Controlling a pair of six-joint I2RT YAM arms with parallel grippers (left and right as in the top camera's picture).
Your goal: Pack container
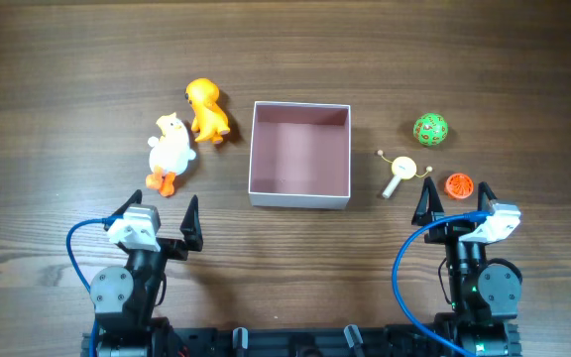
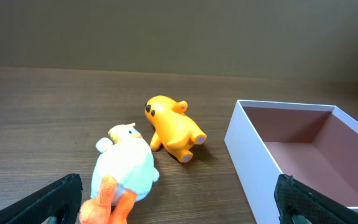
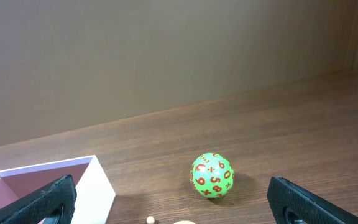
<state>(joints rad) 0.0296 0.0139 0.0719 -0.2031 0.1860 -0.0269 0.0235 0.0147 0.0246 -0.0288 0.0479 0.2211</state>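
Note:
The container [image 1: 299,195], a square white-walled box with a dusty-pink inside, sits open at the table's middle; it also shows in the left wrist view [image 2: 247,155] and the right wrist view [image 3: 95,186]. It holds nothing. Left of it lie a white duck toy with orange feet [image 1: 171,149] [image 2: 126,168] and an orange dog-like toy [image 1: 207,109] [image 2: 173,127]. Right of it lie a green ball with red numbers [image 1: 430,128] [image 3: 212,175], a small cream wooden piece [image 1: 399,171] and an orange disc [image 1: 460,184]. My left gripper [image 1: 157,213] and right gripper [image 1: 454,198] are open and empty, near the front edge.
The dark wooden table [image 1: 67,79] carries everything. A blue cable [image 1: 404,268] runs along each arm base at the front edge.

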